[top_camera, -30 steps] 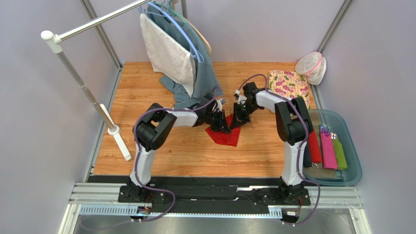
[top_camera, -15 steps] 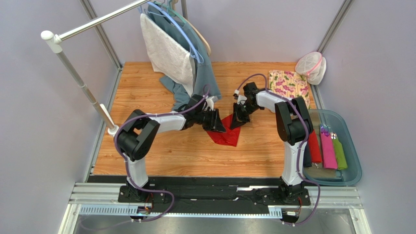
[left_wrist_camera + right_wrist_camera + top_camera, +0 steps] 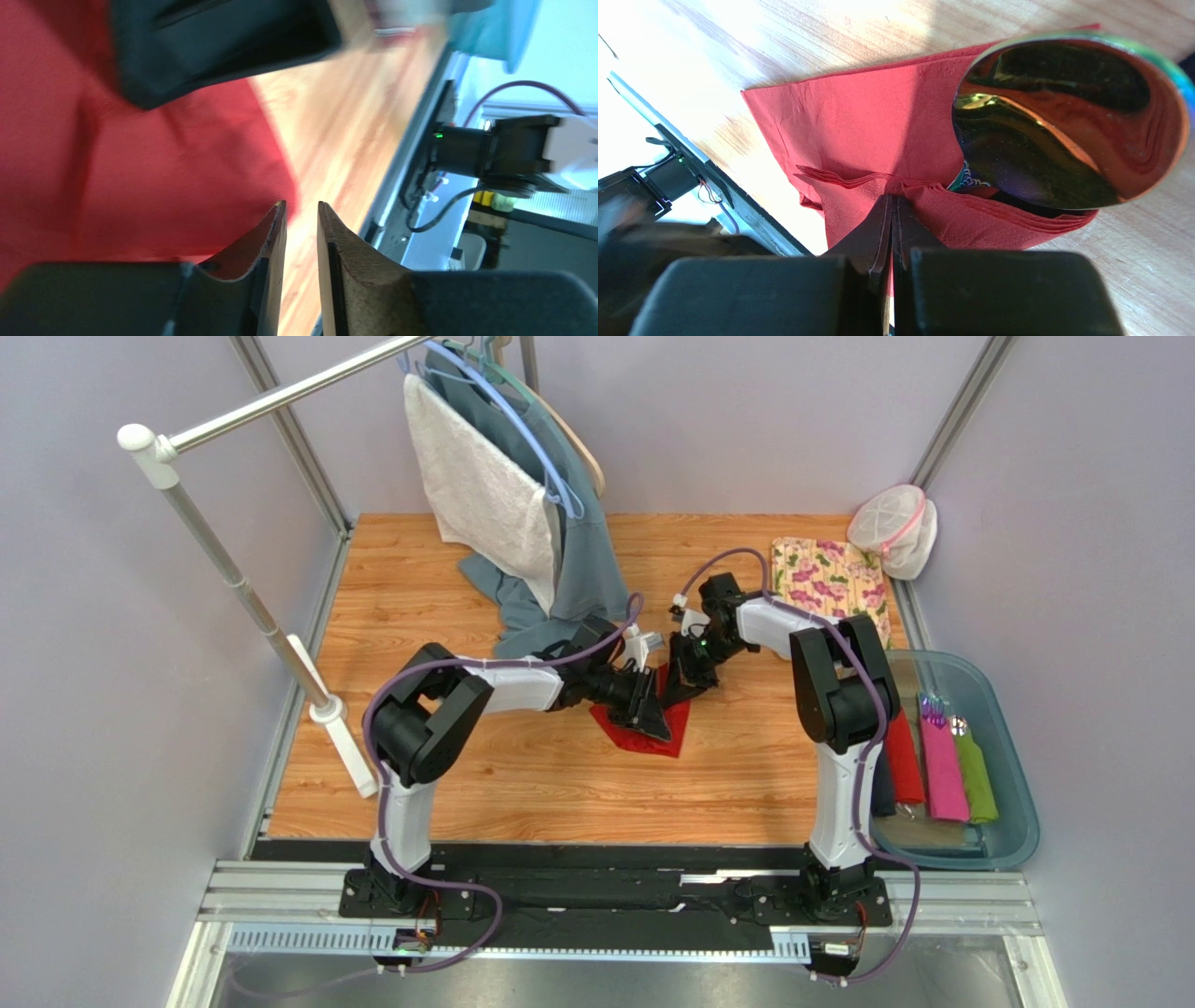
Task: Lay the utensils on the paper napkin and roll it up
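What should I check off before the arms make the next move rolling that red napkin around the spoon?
1. Right claw pinching a fold of the paper napkin: ok.
2. Spoon on the napkin, neck tucked under the fold: ok.
3. Other utensils in place: cannot tell, only the spoon shows.
4. Left claw gripping the napkin: not ok; it is over the napkin's edge with a narrow gap and nothing held.
5. Roll finished: not ok, the sheet is only partly folded over.
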You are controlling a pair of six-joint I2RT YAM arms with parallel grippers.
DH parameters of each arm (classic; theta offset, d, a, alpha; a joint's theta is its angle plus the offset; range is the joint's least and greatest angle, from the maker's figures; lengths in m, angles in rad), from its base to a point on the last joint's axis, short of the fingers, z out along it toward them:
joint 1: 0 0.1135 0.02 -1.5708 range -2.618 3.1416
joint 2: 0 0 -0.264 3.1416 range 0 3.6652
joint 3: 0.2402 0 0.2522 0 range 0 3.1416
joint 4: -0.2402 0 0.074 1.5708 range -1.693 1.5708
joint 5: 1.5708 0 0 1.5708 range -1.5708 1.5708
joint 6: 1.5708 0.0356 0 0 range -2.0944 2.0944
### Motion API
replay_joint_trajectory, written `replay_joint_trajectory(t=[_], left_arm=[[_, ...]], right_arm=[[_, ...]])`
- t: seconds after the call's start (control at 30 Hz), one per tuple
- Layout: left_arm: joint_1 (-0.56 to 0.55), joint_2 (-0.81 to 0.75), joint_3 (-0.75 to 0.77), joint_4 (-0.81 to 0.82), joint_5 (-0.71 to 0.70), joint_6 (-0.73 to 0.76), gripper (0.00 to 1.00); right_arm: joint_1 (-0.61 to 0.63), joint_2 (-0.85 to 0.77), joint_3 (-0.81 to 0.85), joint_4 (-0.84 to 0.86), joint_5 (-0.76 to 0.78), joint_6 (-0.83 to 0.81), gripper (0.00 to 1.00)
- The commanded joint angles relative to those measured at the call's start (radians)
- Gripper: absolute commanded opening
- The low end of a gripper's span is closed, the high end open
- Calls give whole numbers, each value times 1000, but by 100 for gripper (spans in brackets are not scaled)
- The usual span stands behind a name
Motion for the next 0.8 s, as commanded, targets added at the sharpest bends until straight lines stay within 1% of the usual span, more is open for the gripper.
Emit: replay_joint_trajectory(t=[0.0, 0.1, 0.2, 0.3, 0.37, 0.43, 0.47, 0.5, 0.57, 0.6, 0.67, 0.7, 0.77], left_arm=[[15, 79, 50, -74, -7, -22, 30], [43, 122, 61, -148, -60, -39, 26], [58, 146, 45, -168, -76, -61, 24], [60, 163, 55, -183, -79, -65, 24], [58, 157, 53, -164, -64, -59, 25], [55, 110, 44, -138, -48, -36, 30], [57, 84, 32, -93, -42, -33, 32], [55, 20, 0, -82, -32, -28, 36], [57, -59, -34, -52, -38, 16, 41], [58, -138, -66, -64, -57, 56, 45], [66, -217, -106, -73, -76, 90, 50], [73, -287, -143, -105, -117, 106, 55], [109, -341, -181, -131, -160, 99, 58]], right_arm=[[15, 62, -56, 39, 164, -73, 0], [15, 62, -53, 39, 166, -71, 0], [16, 62, -49, 39, 166, -71, 0], [15, 62, -47, 43, 167, -72, 0], [16, 61, -49, 43, 166, -71, 0], [16, 59, -55, 48, 164, -74, 0], [16, 58, -58, 51, 163, -77, 0], [16, 55, -61, 54, 163, -79, 0], [18, 50, -76, 57, 158, -88, 0], [19, 47, -81, 57, 156, -91, 0], [22, 36, -99, 62, 150, -100, 0], [26, 32, -105, 65, 146, -105, 0], [36, 26, -118, 63, 136, -111, 0]])
